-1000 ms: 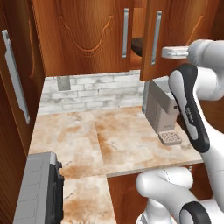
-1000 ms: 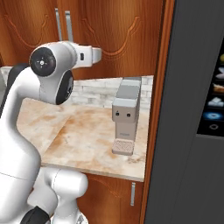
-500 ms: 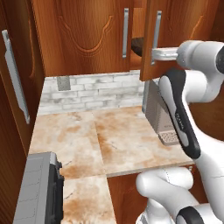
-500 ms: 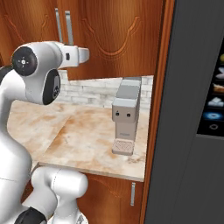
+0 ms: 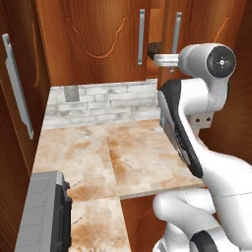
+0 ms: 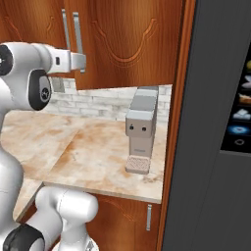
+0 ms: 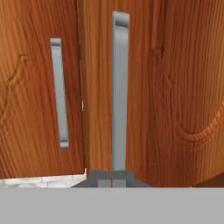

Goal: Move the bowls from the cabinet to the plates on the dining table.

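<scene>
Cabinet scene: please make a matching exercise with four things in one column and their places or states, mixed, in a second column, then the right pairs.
Things:
1. gripper
2. coffee machine
3. right cabinet door
4. brick backsplash

Places or states:
A. slightly ajar
B. shut at the foot of a silver bar handle
C. on the marble counter, near its right end
D. white, behind the counter

Pairs: 1-B, 2-C, 3-A, 4-D

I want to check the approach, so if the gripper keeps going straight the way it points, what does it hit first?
Most likely the long silver bar handle on the right cabinet door; the shut gripper lines up with it, though depth is unclear.
</scene>
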Controlling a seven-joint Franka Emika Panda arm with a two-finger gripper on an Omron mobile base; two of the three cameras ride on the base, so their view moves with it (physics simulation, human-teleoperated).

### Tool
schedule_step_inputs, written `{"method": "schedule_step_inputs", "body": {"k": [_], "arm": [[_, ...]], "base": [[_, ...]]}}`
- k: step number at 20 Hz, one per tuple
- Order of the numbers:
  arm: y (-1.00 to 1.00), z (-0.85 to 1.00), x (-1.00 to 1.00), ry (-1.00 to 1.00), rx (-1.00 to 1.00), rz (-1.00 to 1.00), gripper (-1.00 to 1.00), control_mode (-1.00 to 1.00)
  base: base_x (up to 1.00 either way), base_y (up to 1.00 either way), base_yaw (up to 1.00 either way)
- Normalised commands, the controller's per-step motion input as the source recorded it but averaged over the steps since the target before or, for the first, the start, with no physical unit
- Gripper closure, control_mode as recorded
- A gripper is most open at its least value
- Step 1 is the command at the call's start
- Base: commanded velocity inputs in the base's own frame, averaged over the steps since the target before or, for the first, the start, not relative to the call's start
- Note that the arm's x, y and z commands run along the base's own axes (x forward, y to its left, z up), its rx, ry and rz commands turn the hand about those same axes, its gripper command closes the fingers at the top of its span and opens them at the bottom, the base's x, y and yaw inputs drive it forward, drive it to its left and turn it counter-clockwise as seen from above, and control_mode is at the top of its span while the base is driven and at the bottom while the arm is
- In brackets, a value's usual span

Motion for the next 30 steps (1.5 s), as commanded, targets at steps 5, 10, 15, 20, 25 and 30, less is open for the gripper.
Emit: {"method": "schedule_step_inputs", "body": {"k": [5,10,15,20,25,30], "arm": [[0.31,0.0,0.26,0.09,0.0,-0.17,1.0,-1.0],[0.33,0.01,0.26,0.05,0.0,-0.15,1.0,-1.0],[0.34,0.0,0.19,0.03,-0.01,-0.14,1.0,-1.0],[0.27,0.0,0.21,0.03,0.0,-0.14,1.0,-1.0],[0.11,0.0,0.25,0.01,0.0,-0.13,1.0,-1.0],[0.0,0.0,0.33,0.01,0.0,-0.1,1.0,-1.0]], "base": [[0.0,0.0,0.0],[0.0,0.0,0.0],[0.0,0.0,0.0],[0.0,0.0,0.0],[0.0,0.0,0.0],[0.0,0.0,0.0]]}}
